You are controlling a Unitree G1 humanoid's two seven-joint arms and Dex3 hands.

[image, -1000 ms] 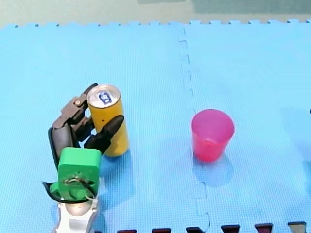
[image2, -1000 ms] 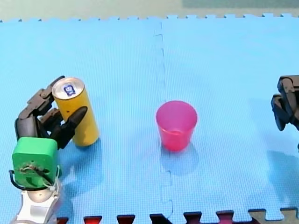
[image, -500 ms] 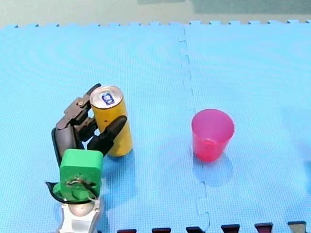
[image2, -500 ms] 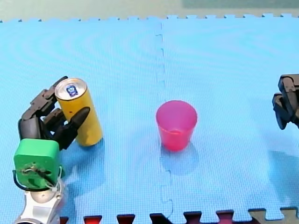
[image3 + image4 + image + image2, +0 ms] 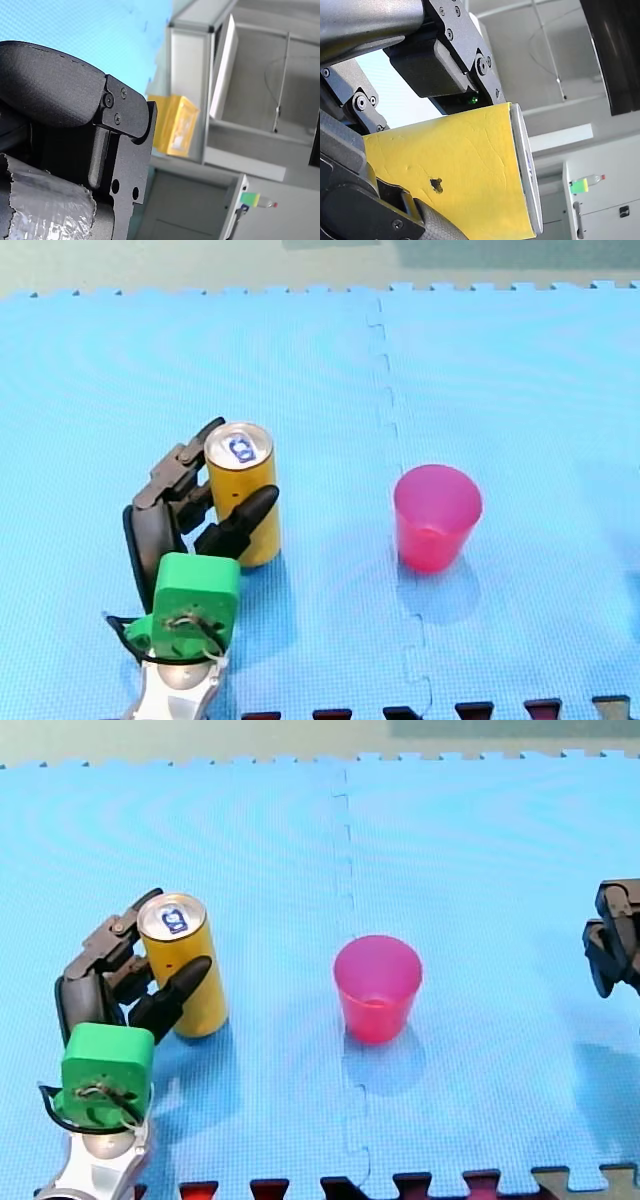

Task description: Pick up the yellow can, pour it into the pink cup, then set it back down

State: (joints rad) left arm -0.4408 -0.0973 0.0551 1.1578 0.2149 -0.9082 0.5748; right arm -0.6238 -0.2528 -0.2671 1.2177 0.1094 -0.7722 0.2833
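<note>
- Yellow can (image 5: pixel 243 502) is seen held upright, with the blue mat (image 5: pixel 300 360) beneath it, at about 8 o'clock from the middle.
- It is gripped by the left hand (image 5: pixel 190 515). The fingers (image 5: pixel 178 468) are curled round its 9 o'clock side and the thumb (image 5: pixel 240 522) is pressed on its front, so the can is pinched between them.
- The setting-down step is judged to be in hand. Whether the can is still off the mat cannot be told.
- Next, the can should be set down on the mat and let go.
- The pink cup is stood upright, well apart from the can, and nothing is seen inside it.
- What is inside the can cannot be seen.
- The right hand (image 5: pixel 612 942) is seen at the 3 o'clock edge, well apart from the cup. It holds nothing. Whether it is open cannot be told.
</note>
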